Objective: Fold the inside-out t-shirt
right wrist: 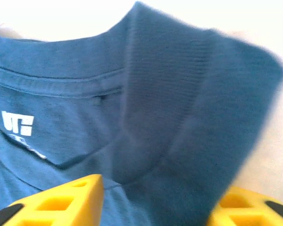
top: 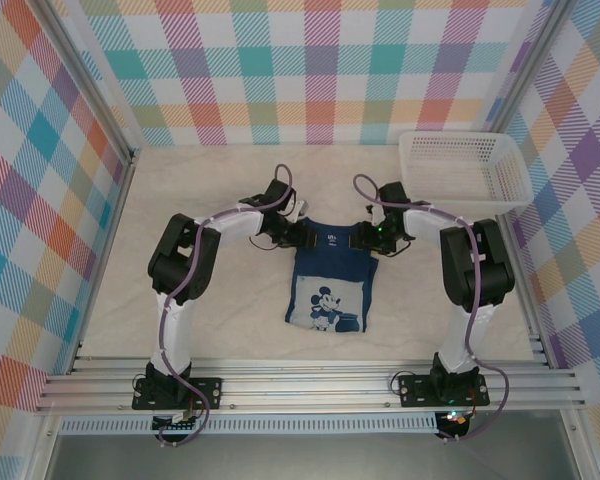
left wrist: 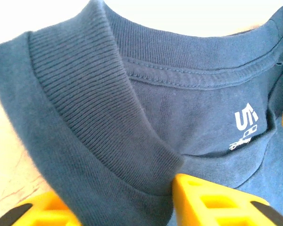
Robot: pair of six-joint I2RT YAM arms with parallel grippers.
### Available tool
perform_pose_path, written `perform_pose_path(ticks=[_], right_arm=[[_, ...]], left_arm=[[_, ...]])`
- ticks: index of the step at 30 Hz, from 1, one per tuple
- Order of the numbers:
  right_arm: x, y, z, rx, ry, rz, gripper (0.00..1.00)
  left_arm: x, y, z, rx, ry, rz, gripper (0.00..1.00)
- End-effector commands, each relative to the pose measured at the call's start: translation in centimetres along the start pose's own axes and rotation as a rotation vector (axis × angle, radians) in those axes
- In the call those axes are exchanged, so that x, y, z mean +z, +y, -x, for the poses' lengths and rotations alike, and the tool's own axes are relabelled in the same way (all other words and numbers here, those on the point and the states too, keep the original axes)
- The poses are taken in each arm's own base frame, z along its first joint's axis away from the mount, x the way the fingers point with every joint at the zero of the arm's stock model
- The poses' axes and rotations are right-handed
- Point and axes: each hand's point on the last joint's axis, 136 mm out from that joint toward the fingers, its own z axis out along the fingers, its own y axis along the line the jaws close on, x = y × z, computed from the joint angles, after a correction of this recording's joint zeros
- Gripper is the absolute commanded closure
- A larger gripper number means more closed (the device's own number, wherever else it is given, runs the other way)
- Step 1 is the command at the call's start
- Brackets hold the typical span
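Note:
The dark navy t-shirt (top: 327, 290) lies in the middle of the table as a narrow strip, with the white cartoon print (top: 327, 308) facing up at its near end. My left gripper (top: 302, 236) is at the far left corner beside the collar and my right gripper (top: 358, 238) at the far right corner. In the left wrist view a raised fold of ribbed collar (left wrist: 99, 122) fills the gap of the left gripper (left wrist: 113, 207); its yellow fingers (left wrist: 203, 202) are still closing around it. In the right wrist view the right gripper (right wrist: 155, 202) likewise is still closing around a shoulder fold (right wrist: 193, 117).
A white plastic basket (top: 465, 170) stands at the back right of the table. Checkered walls enclose the left, back and right sides. Bare tabletop (top: 210, 200) stretches on the left and behind the shirt. A metal rail (top: 300, 385) runs along the near edge.

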Motion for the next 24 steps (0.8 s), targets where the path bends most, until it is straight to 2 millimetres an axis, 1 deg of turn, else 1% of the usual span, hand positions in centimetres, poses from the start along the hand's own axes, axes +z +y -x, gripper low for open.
perform_pose_path(ticks=[1, 5, 8, 11, 13, 15, 16, 19, 21, 24], right_arm=[[1.4, 1.5, -1.1, 0.000, 0.041, 0.069, 0.58], [1.5, 1.6, -0.8, -0.004, 0.033, 0.071, 0.66], [1.6, 1.4, -0.5, -0.012, 0.020, 0.058, 0.73], [1.6, 1.5, 0.1, -0.037, -0.004, 0.058, 0.83], [1.5, 2.1, 0.7, -0.061, -0.024, 0.089, 0.90], [1.3, 3.0, 1.5, -0.079, -0.043, 0.121, 0.98], [1.0, 3.5, 2.0, -0.090, -0.057, 0.136, 1.00], [-0.4, 4.7, 3.8, -0.129, -0.109, 0.154, 1.00], [-2.0, 6.1, 5.5, -0.161, -0.159, 0.174, 1.00], [-4.4, 8.6, 8.3, -0.210, -0.237, 0.218, 1.00]], left_arm=[[2.4, -1.5, -2.4, 0.008, 0.083, -0.071, 0.65], [2.5, -1.6, -2.2, 0.007, 0.078, -0.076, 0.76], [2.8, -1.2, -2.3, 0.000, 0.078, -0.065, 0.84], [2.7, -1.0, -1.9, -0.006, 0.063, -0.065, 0.94], [2.5, -1.2, -1.3, 0.001, 0.046, -0.076, 1.00], [2.1, -1.4, -0.5, 0.005, 0.023, -0.080, 1.00], [1.7, -1.6, 0.0, 0.006, 0.008, -0.081, 1.00], [0.0, -1.3, 1.8, -0.005, -0.046, -0.076, 1.00], [-1.9, -1.4, 3.7, -0.007, -0.099, -0.084, 1.00], [-5.0, -2.0, 7.2, 0.010, -0.195, -0.098, 1.00]])
